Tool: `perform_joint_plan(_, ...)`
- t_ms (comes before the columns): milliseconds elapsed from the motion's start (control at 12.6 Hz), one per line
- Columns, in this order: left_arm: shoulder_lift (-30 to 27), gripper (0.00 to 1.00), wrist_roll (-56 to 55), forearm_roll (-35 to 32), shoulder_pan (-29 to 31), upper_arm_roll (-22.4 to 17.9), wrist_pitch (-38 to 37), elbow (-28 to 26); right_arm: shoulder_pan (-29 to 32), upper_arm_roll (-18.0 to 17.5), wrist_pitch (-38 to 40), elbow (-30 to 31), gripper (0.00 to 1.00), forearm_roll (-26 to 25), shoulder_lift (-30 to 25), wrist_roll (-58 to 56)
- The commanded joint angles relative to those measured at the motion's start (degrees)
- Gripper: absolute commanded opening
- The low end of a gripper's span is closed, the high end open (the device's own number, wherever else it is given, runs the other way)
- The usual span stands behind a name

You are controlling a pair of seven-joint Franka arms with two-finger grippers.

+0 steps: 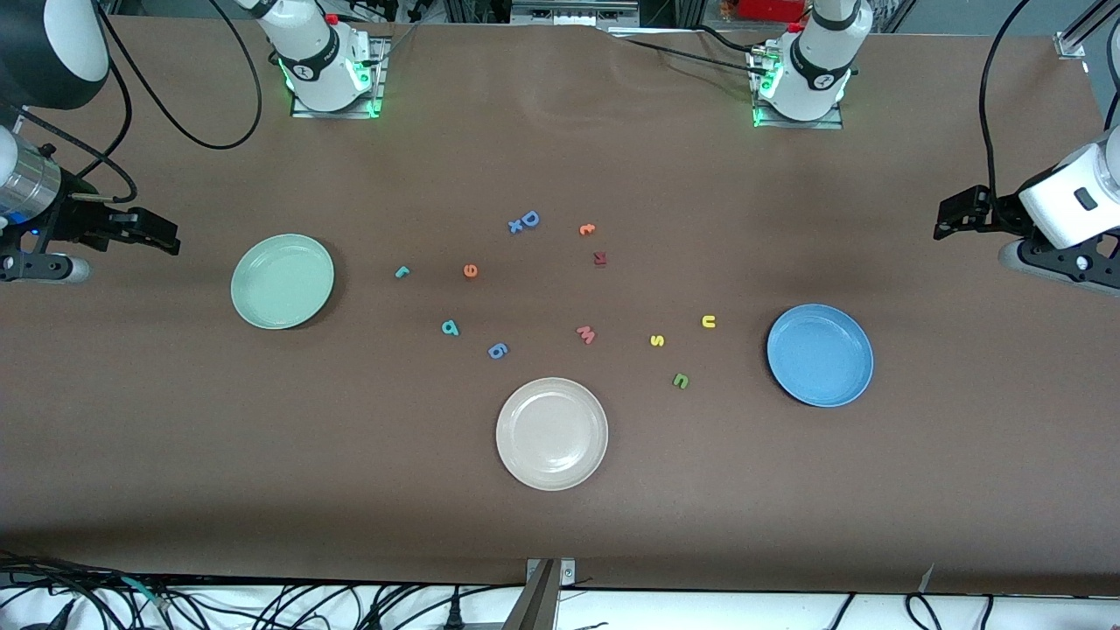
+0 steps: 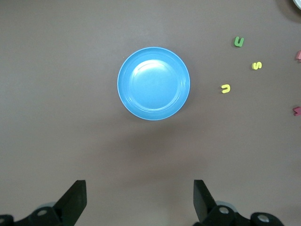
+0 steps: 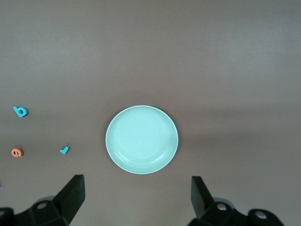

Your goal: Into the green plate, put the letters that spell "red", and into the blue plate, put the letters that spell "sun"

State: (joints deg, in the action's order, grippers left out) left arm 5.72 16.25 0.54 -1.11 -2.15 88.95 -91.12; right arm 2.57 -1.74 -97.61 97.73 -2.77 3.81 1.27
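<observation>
Plates, 3: green plate (image 1: 282, 281), blue plate (image 1: 820, 354), beige plate (image 1: 551, 433); foam letters, 12, loose on table between them; left gripper (image 2: 140, 200) and right gripper (image 3: 137, 197) parted, empty, partly cropped

Left pincer (image 2: 138, 202) raised, fingers spread, right pincer (image 3: 136, 200) likewise, both arms waiting

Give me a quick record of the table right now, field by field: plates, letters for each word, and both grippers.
green plate: empty, toward the right arm's end
blue plate: empty, toward the left arm's end
red letters: teal r, orange e, teal d, all on the table
sun letters: yellow s, yellow u, green n, all on the table
left gripper: open, waiting
right gripper: open, waiting
</observation>
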Motion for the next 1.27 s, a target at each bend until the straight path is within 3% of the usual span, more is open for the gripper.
perform_joint_plan(0, -0.09, 1.00, 1.32, -0.89, -0.38, -0.22, 0.25, 0.51, -0.73, 0.68, 0.32, -0.17, 1.00, 1.10, -0.73, 0.05)
perform_joint_plan(1192, -2.55, 1.00, -0.61, -0.81, 0.06, 3.73, -0.45, 0.69, -0.64, 0.77, 2.25, -0.17, 1.00, 1.10, -0.47, 0.48)
